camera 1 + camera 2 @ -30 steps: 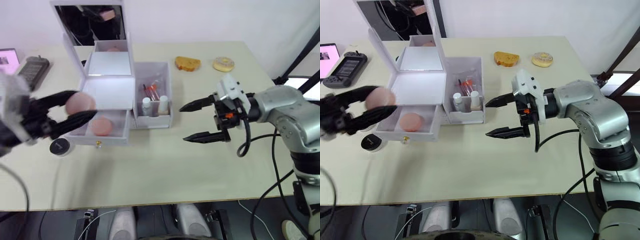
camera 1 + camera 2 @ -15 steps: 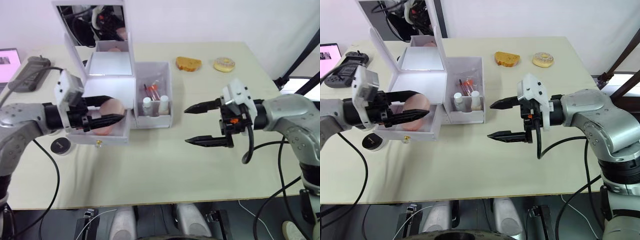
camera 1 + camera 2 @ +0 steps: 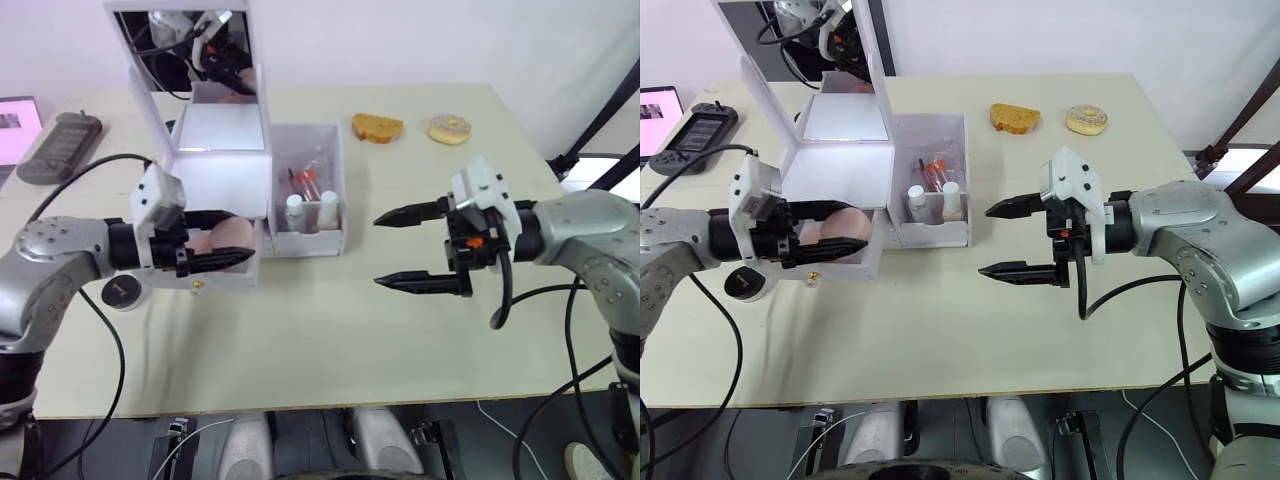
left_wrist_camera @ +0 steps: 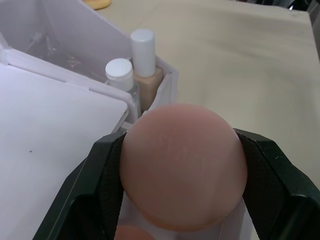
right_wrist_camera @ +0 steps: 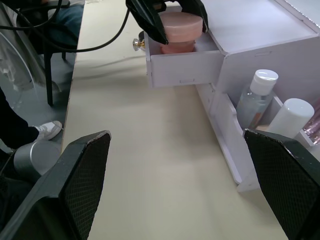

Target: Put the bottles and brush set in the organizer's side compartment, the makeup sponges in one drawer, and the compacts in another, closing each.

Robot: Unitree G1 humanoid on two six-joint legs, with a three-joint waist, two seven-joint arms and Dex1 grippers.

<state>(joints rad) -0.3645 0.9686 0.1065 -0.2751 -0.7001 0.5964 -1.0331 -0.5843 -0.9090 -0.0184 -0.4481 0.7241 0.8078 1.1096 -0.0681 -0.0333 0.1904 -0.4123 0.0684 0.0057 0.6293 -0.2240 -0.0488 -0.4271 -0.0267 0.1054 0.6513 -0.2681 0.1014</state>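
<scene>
At the far left of the table (image 3: 300, 330) lay a dark handheld game controller (image 3: 62, 145), with a lit screen (image 3: 15, 114) just beyond it at the edge. A round black compact (image 3: 120, 292) sat on the tabletop just in front of the left arm, outside the organizer.

The left gripper (image 3: 222, 256) reached into the open lower drawer (image 3: 215, 277) of the white organizer (image 3: 215, 170). Its 2 black fingers (image 4: 100, 175) were closed against the sides of a pink makeup sponge (image 4: 183, 166), held just above the drawer opening. A 2nd pink sponge (image 4: 131, 234) lay in the drawer beneath it, partly hidden. The organizer's mirrored lid (image 3: 190, 50) stood upright.

The side compartment (image 3: 308, 195), attached to the organizer's right side, held 2 white-capped bottles (image 3: 308, 209) standing upright side by side at its front, and a clear-wrapped brush set (image 3: 305, 177) behind them.

Right of the organizer and apart from it, the right gripper (image 3: 412, 248) hovered over bare tabletop, its 2 fingers spread wide with nothing between them, pointed toward the organizer.

At the far edge of the table lay a slice of toast (image 3: 376, 127) and, to its right, a doughnut (image 3: 447, 129).
</scene>
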